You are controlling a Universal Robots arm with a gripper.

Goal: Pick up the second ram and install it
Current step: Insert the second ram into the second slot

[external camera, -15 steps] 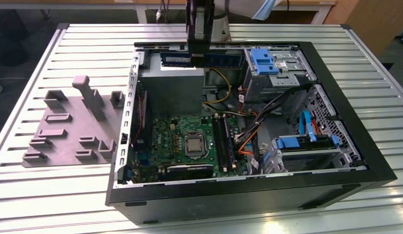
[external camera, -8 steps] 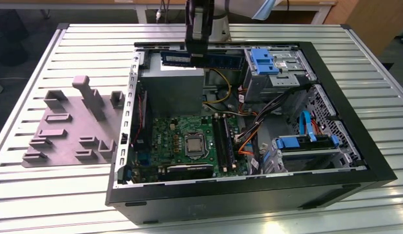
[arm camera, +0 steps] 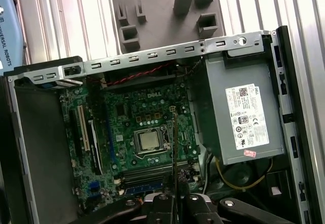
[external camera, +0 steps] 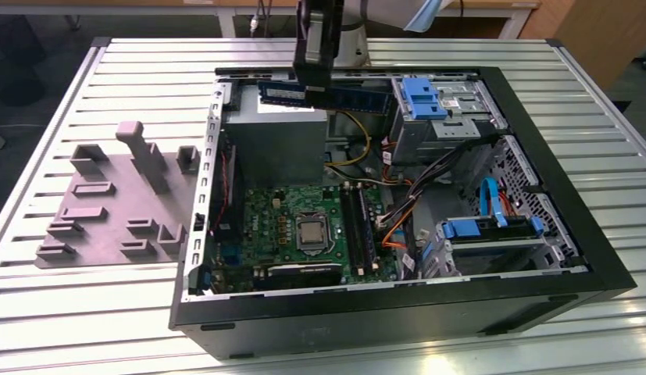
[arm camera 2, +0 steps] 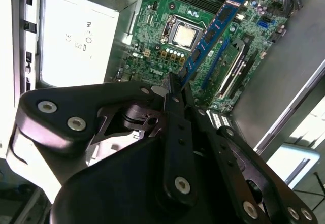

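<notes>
Slatted metal table (external camera: pixel 94 312) under everything. Open computer case (external camera: pixel 406 316) lies on it, directly beneath the gripper (external camera: pixel 314 87).

Grey holder block (external camera: pixel 104 203) sits on the table outside the case, well off to the gripper's side, toward the exterior view's left.

Inside the case, grey power supply (external camera: pixel 276 144) just below the gripper. Green motherboard (external camera: pixel 291 223) lower and further out, its long black slots (external camera: pixel 359 226) well apart from the held stick.

Gripper hangs over the case opening, fingers clenched on the second ram (external camera: pixel 333 96), gripping part-way along its length. Stick level, in the air, touching nothing but the fingers.
</notes>
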